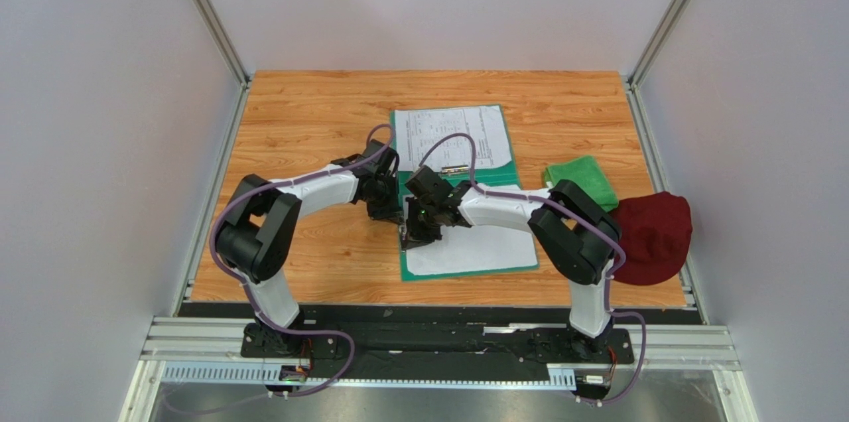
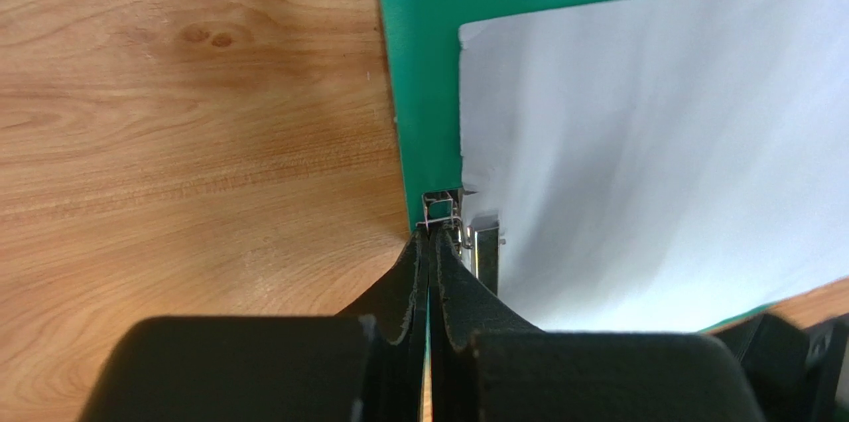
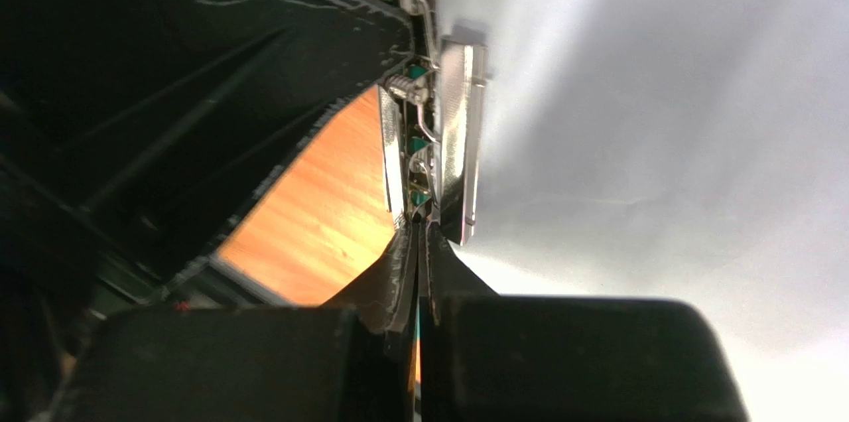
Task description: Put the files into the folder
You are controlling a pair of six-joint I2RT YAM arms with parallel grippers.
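Observation:
The teal-green folder (image 1: 411, 268) lies open on the table. A printed sheet (image 1: 453, 135) lies on its far half and a blank white sheet (image 1: 478, 248) on its near half. A metal clip (image 3: 458, 123) stands at the near half's left edge; it also shows in the left wrist view (image 2: 443, 208). My left gripper (image 1: 391, 209) is shut, and its tips (image 2: 430, 235) touch the clip at the folder's edge (image 2: 419, 94). My right gripper (image 1: 419, 231) is shut, and its tips (image 3: 419, 233) are at the clip's near end, beside the white sheet (image 3: 648, 143). I cannot tell whether either pinches the clip.
A small bright green folded cloth (image 1: 581, 179) lies right of the folder. A dark red cap (image 1: 653, 233) sits at the table's right edge by my right arm. Bare wood (image 2: 199, 143) lies left of the folder. Grey walls stand on three sides.

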